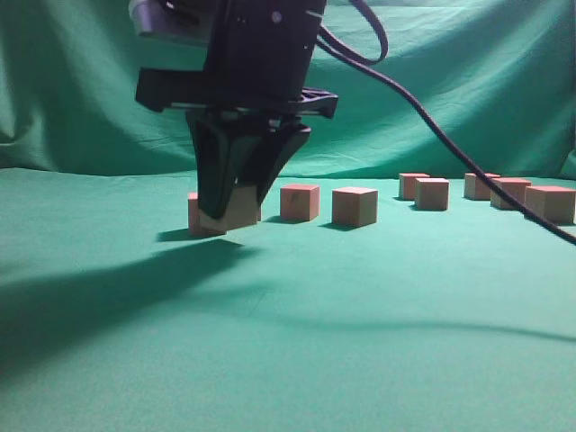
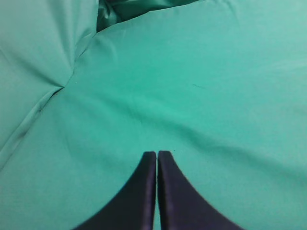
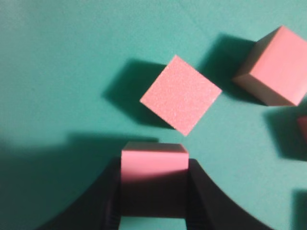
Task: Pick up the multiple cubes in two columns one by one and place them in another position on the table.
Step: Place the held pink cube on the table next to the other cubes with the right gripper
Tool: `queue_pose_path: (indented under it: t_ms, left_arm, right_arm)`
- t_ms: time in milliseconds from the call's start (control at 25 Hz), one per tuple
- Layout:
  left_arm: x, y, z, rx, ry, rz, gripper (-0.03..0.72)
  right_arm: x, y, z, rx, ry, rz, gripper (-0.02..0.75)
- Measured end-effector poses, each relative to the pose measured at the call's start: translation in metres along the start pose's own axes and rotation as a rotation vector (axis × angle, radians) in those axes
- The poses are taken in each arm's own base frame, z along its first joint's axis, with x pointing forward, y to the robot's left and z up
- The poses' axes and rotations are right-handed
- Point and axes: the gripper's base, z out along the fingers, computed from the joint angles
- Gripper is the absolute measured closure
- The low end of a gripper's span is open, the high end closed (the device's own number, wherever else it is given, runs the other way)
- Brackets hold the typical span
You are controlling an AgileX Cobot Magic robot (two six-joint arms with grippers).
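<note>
My right gripper (image 1: pixel 229 212) is shut on one pinkish-tan cube (image 1: pixel 232 214), held low over the green table (image 1: pixel 378 315) and slightly tilted. I cannot tell if it touches the cloth. In the right wrist view this cube (image 3: pixel 153 155) sits between the black fingers of the right gripper (image 3: pixel 153 166). Just beyond it lie a second cube (image 3: pixel 181 94) and a third cube (image 3: pixel 276 67). In the exterior view another cube (image 1: pixel 193 216) shows partly behind the held one. My left gripper (image 2: pixel 157 154) is shut and empty above bare cloth.
Two cubes (image 1: pixel 300 202) (image 1: pixel 355 206) stand right of the held one. Several more cubes (image 1: pixel 510 193) stand in a group at the far right. A black cable (image 1: pixel 468 162) slants down across the right side. The green backdrop (image 1: pixel 90 81) hangs behind.
</note>
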Motion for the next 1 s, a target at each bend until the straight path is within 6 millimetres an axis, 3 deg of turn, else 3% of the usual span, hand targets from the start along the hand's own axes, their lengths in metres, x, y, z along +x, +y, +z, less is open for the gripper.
queue_pose_path:
  t_ms: [200, 640, 760, 880, 1000]
  left_arm:
    - [0.0, 0.0, 0.0, 0.0, 0.0, 0.0, 0.688]
    - [0.0, 0.0, 0.0, 0.0, 0.0, 0.0, 0.688]
    - [0.0, 0.0, 0.0, 0.0, 0.0, 0.0, 0.688]
    - [0.0, 0.0, 0.0, 0.0, 0.0, 0.0, 0.688]
    - [0.0, 0.0, 0.0, 0.0, 0.0, 0.0, 0.688]
  right_arm:
    - [0.0, -0.001, 0.014, -0.004, 0.039, -0.002, 0.476]
    - [0.0, -0.001, 0.017, -0.002, 0.045, -0.008, 0.476]
    - [-0.003, -0.001, 0.016, -0.009, 0.073, -0.009, 0.317]
    - [-0.016, -0.002, 0.001, -0.013, 0.073, -0.013, 0.193]
    - [-0.032, -0.003, -0.022, -0.021, 0.088, -0.019, 0.197]
